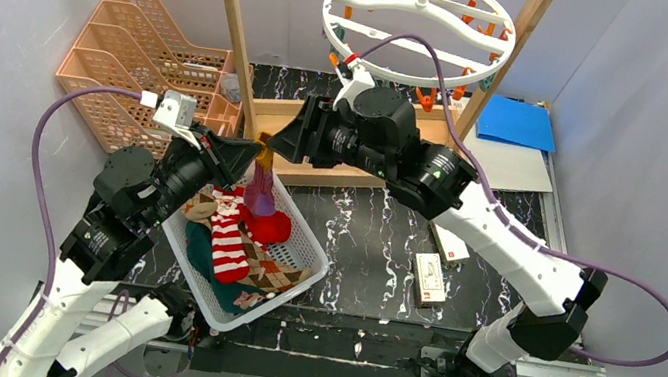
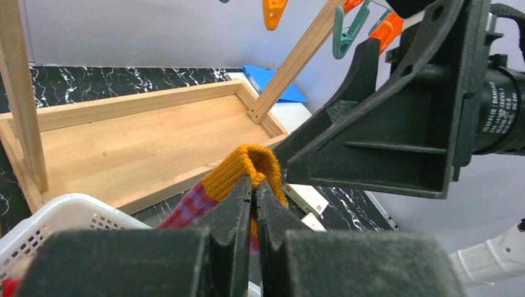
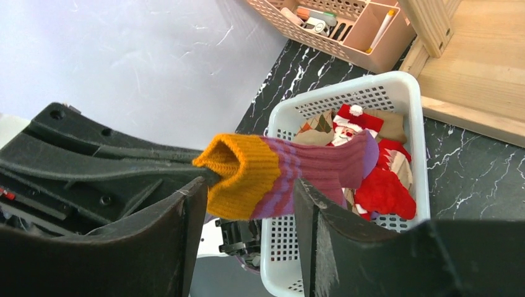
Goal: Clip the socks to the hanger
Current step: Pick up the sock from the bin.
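My left claw [image 2: 254, 185] is clamped shut on the orange cuff of the maroon-purple knitted sock [image 3: 322, 164], which hangs over the white plastic mesh basket [image 3: 347, 93] holding the other colourful socks [image 3: 384, 192]. My right claw [image 3: 247, 185] is wide, jaws either side of that cuff. The round white plastic hanger ring [image 1: 423, 0] hangs above from the wooden frame rack [image 1: 235, 21].

The basket [image 1: 313, 246] sits on the tabletop [image 1: 373, 235], left of centre, in front of the rack [image 1: 235, 21]. Socks [image 1: 230, 243] lie in it. One sock [image 1: 259, 187] hangs above its back corner, the cuff pinched in the left pincer [image 1: 253, 161], and the right pincer [image 3: 247, 185] has its fingers apart on either side of that cuff. The hanger [image 1: 395, 1] hangs from the rack's top bar. An organizer [image 1: 130, 45] stands back left. Two boxes [image 1: 429, 280] lie right of the basket, and a folder [image 1: 518, 121] lies back right.
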Tool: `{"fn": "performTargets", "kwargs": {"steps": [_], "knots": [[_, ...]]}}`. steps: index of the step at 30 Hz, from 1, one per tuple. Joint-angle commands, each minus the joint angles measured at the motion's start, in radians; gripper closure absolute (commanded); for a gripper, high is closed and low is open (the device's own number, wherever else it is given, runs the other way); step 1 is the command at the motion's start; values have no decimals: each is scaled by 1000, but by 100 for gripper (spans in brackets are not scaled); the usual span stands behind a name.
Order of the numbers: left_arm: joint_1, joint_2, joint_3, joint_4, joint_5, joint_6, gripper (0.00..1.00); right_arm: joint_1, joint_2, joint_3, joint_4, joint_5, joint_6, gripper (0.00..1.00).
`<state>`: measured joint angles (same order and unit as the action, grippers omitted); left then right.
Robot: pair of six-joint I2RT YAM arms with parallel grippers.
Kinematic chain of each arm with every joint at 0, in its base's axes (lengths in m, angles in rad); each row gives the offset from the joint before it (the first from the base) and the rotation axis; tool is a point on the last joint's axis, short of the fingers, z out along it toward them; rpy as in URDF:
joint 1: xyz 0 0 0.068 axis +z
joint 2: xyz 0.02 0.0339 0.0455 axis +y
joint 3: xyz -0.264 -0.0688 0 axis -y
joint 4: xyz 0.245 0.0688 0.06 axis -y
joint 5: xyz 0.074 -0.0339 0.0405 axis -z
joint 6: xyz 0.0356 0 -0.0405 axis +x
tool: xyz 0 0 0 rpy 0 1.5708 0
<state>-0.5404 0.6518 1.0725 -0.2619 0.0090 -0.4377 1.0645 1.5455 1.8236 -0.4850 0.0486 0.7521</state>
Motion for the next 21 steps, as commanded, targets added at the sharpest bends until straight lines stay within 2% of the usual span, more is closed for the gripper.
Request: {"fn": "performTargets", "kwargs": {"steps": [1,5,10,13,15,18,21], "knots": [[0,1,-2,25,35,12,100,0,39,73,50,-4,7,41],[0,-9,-3,25,33,22,100,0,59,80,45,-4,7,44],[0,-16,-5,24,43,37,100,0,78,88,42,-11,11,54],[0,-22,-6,23,42,43,100,1,74,84,35,6,13,66],[0,-28,-7,21,33,50,100,1,62,74,26,26,9,81],[0,-35,-4,13,16,62,100,0,37,70,-15,73,-2,97],[0,-35,-5,7,5,72,100,3,14,65,-58,108,-9,99]]}}
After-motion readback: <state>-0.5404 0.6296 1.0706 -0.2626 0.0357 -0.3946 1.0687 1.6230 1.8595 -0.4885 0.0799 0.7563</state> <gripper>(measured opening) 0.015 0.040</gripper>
